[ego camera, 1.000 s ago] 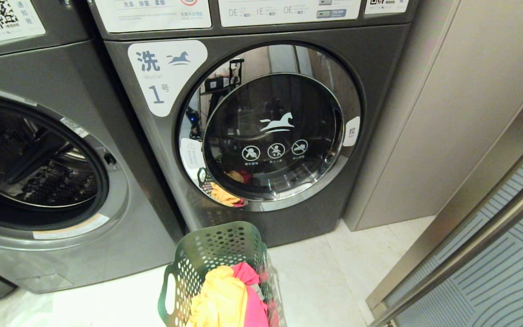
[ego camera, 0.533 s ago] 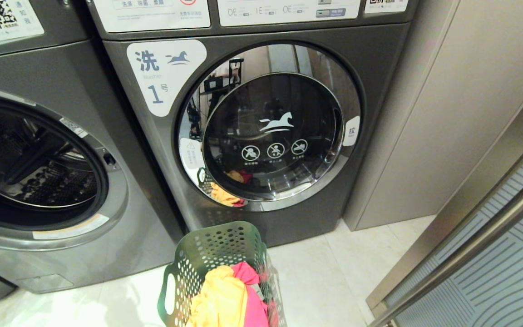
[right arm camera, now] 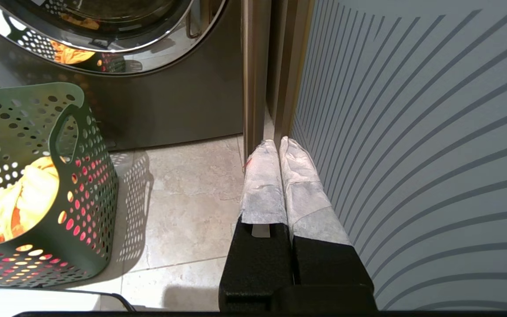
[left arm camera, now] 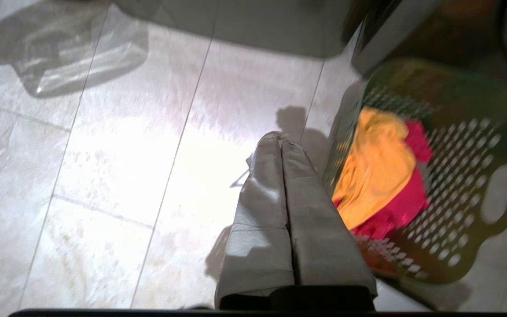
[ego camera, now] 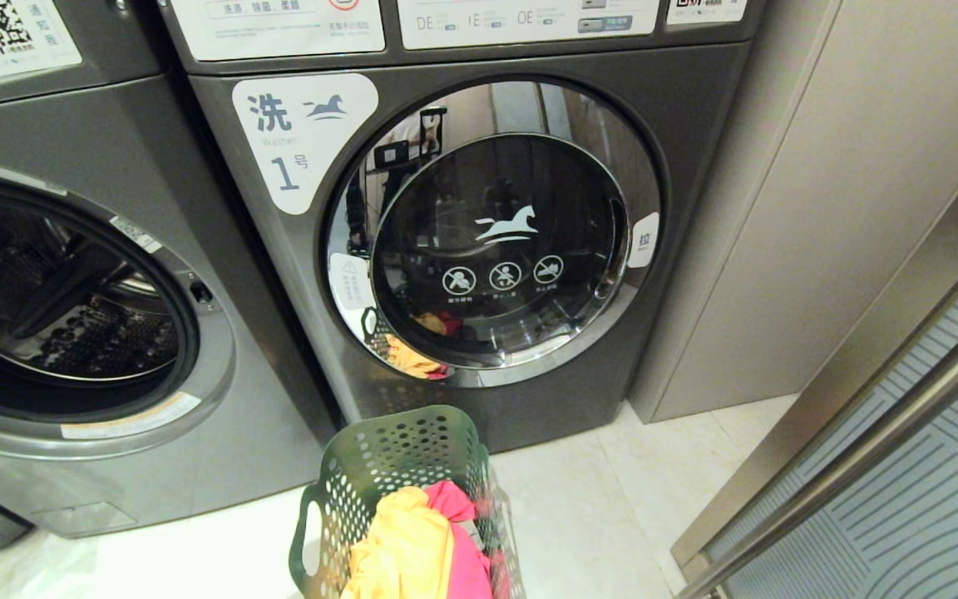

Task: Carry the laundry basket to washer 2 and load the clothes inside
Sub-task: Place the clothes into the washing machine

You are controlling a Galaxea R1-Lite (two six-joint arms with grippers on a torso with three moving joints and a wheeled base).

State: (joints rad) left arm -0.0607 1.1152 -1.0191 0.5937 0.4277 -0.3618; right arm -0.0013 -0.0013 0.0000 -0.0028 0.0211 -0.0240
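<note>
Head view: laundry basket (ego camera: 400, 482) holds clothes (ego camera: 417, 549) | left gripper (left arm camera: 282, 140) clenched empty | right gripper (right arm camera: 278, 145) clenched empty

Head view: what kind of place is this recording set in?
Most likely a shared or coin laundry room: two front-loading washers side by side, one labelled 1, QR-code stickers on them, and a laundry basket of clothes.

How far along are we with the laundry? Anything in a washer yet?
Done: the basket stands on the floor near the open washer. In hand: the left gripper, shut and empty, hangs beside the basket; the right gripper is parked, shut. Left: the clothes all lie in the basket, and no cloth shows in the open washer's drum.
</note>
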